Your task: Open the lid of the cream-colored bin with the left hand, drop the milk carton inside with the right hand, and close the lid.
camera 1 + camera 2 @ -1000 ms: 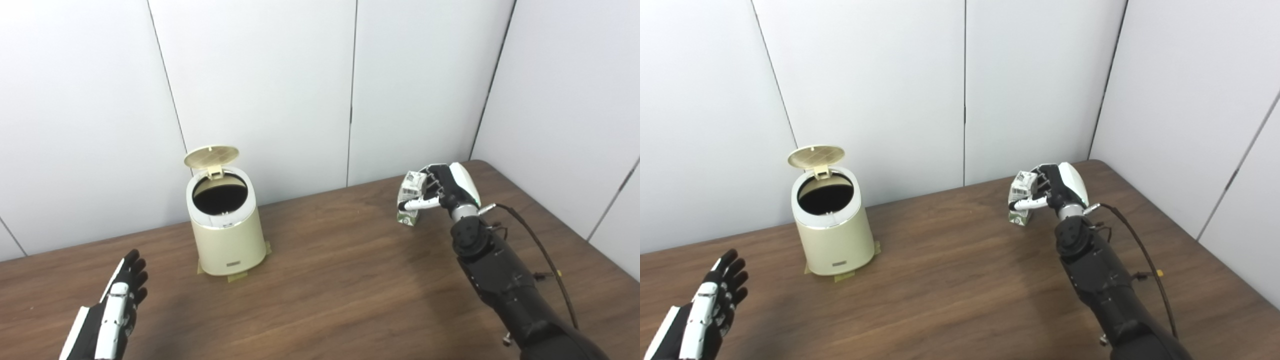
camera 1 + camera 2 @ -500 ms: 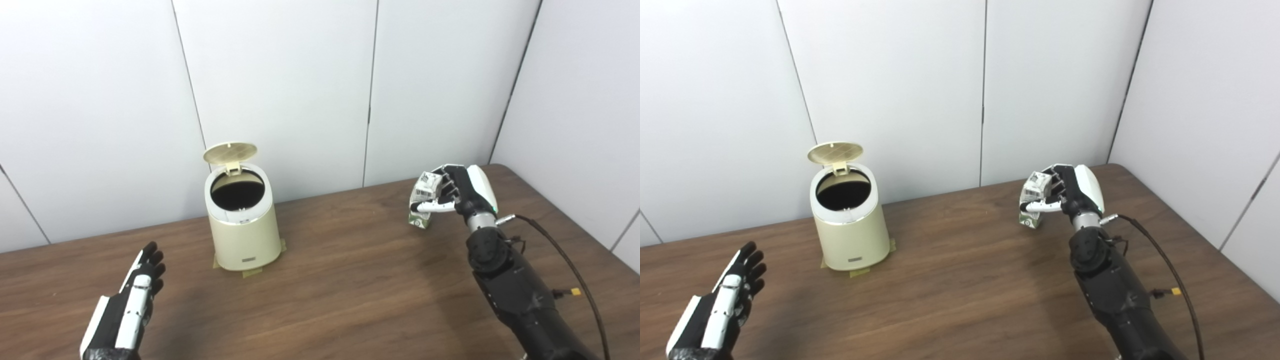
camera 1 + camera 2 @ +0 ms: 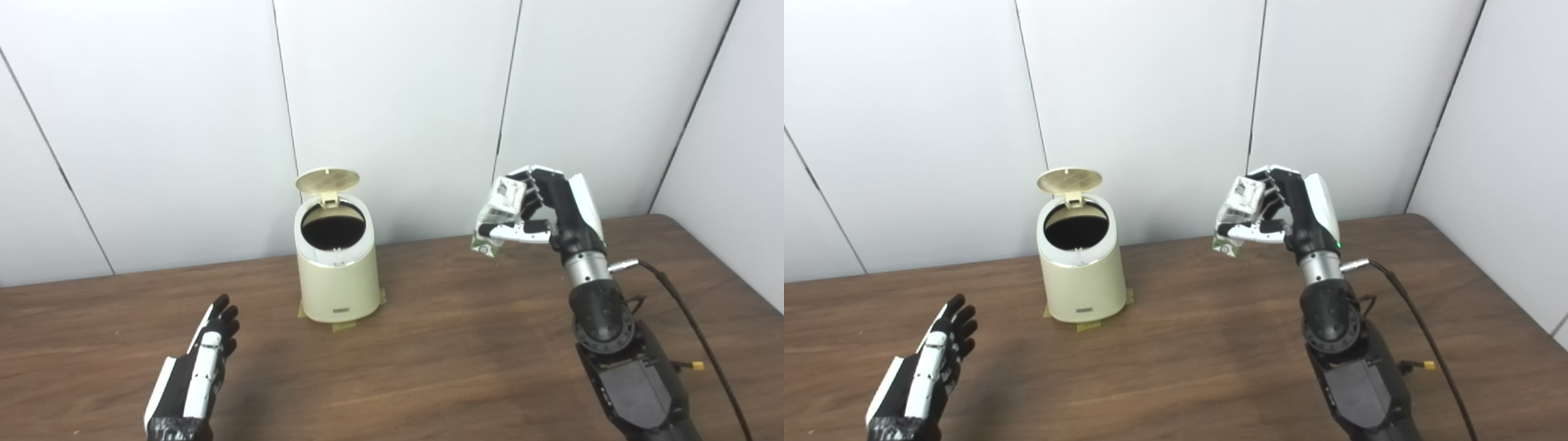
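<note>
**Carton held aloft, bin lid up**

On my far left, the left hand (image 3: pixel 196 367) hovers low over the wooden table (image 3: pixel 441 355), palm edge-on to me, fingers straight and lying close together, holding nothing. It sits well apart from the bin, nearer to me.

Moving right, the cream-colored bin (image 3: pixel 337 275) stands upright on the table near the back wall, with strips of tape (image 3: pixel 343 325) showing under its base. Its round lid (image 3: pixel 327 181) is tipped up on the rear hinge, and I can see straight into the dark opening (image 3: pixel 332 225).

Further right, the milk carton (image 3: pixel 499 211) is off the table, tilted, at about the height of the bin's rim and well to the right of it. My right hand (image 3: pixel 545 214) has it pinched, fingers curled over the top and far side, thumb pressed under the near face. The forearm rises steeply from the bottom edge, a black cable (image 3: pixel 692 331) trailing off the wrist.
</note>
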`<state>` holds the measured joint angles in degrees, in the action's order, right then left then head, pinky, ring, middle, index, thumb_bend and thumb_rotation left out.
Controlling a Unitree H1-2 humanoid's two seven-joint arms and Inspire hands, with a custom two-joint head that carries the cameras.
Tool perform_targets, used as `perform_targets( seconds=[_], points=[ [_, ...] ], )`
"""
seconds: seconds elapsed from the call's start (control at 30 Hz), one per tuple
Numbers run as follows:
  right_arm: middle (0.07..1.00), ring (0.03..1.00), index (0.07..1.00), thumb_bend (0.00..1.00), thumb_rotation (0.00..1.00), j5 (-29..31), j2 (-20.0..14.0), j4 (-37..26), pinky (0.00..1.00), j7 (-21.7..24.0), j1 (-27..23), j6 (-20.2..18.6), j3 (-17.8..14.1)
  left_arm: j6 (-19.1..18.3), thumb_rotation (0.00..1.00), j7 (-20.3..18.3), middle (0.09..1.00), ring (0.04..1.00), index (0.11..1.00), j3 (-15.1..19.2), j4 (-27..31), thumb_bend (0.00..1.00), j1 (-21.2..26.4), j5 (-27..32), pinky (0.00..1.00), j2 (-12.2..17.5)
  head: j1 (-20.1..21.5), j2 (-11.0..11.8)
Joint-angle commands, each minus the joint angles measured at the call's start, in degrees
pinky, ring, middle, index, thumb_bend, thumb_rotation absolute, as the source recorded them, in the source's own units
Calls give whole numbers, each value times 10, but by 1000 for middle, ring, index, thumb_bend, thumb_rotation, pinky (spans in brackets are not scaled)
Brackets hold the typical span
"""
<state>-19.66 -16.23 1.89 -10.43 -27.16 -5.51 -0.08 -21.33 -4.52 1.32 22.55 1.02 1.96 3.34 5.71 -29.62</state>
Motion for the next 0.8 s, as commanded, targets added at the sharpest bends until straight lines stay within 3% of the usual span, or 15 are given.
perform_targets(
  seconds=[0.0, 0.07, 0.3, 0.63, 0.77],
  points=[
    [494, 388, 516, 517, 0, -7, 6, -45, 342, 7, -42, -4, 3, 29, 944, 6, 978, 982, 1000, -3, 3, 431, 11, -4, 1000, -2, -7, 1],
    [498, 390, 510, 518, 0, -8, 20, -72, 335, 20, -47, -25, 9, 35, 928, 9, 973, 975, 1000, -6, -1, 431, 8, -9, 993, -6, -13, 2],
    [481, 370, 533, 514, 0, -15, 73, -92, 292, 38, -76, -31, 32, 54, 892, 14, 962, 963, 1000, -17, -20, 400, -3, -15, 968, -17, -33, 11],
    [480, 367, 536, 513, 0, -34, 103, -29, 310, 38, -111, -16, 56, 74, 909, 19, 948, 961, 990, -27, -43, 401, -9, -19, 985, -22, -52, 22],
    [470, 363, 544, 512, 0, -27, 115, 25, 302, 20, -130, 23, 54, 80, 934, 19, 948, 958, 988, -32, -44, 390, -10, -22, 983, -24, -59, 25]
  ],
)
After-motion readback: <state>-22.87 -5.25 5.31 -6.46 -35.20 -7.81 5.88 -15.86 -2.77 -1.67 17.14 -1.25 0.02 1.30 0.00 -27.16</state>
